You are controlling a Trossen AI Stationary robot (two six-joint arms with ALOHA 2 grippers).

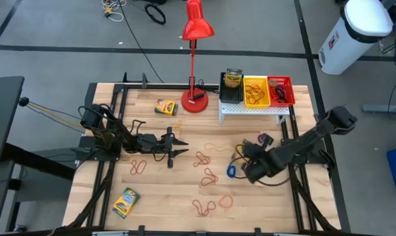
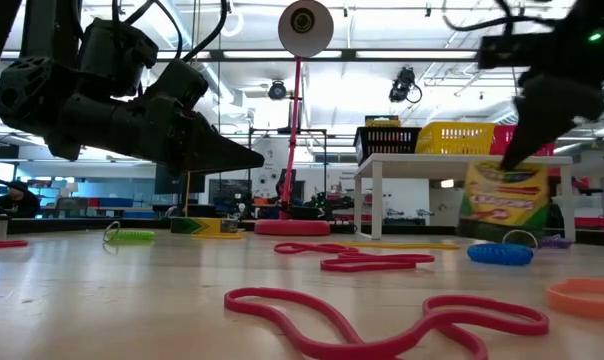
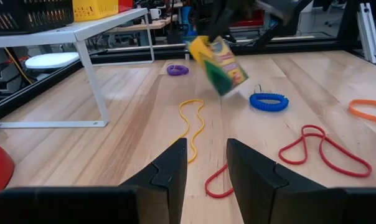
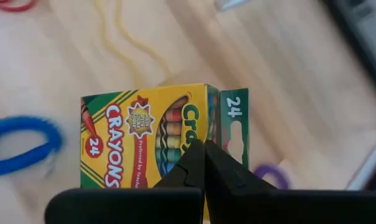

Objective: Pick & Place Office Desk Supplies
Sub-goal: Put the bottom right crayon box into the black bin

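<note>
My right gripper (image 1: 245, 159) hangs over the table's right middle, shut on a yellow-and-green crayon box (image 3: 218, 62), which also shows in the low view (image 2: 504, 200). My left gripper (image 3: 206, 165) waits left of centre (image 1: 175, 145), open, pointing nearly level, with nothing between its fingers. Two more crayon boxes lie flat on the table, one far left (image 1: 165, 107) and one near left (image 1: 126, 202). Loose rubber bands (image 1: 208, 177) lie scattered over the wood. The black (image 1: 232, 88), yellow (image 1: 256, 90) and red (image 1: 280, 90) bins stand on a white shelf (image 1: 254, 110). My right gripper pinches the crayon box between its two fingers (image 4: 182, 174) at the edge where the printed front meets the green flap side (image 4: 197, 127). The fingers come slanting down from above. The box hangs tilted below them, lifted clear of the table.
A tall red desk lamp (image 1: 197, 29) stands on its round base (image 1: 194, 103) at the far middle. A blue coil band (image 1: 231, 172) and a purple band (image 1: 263, 139) lie close to the right gripper. Loose rubber bands lie between the two arms.
</note>
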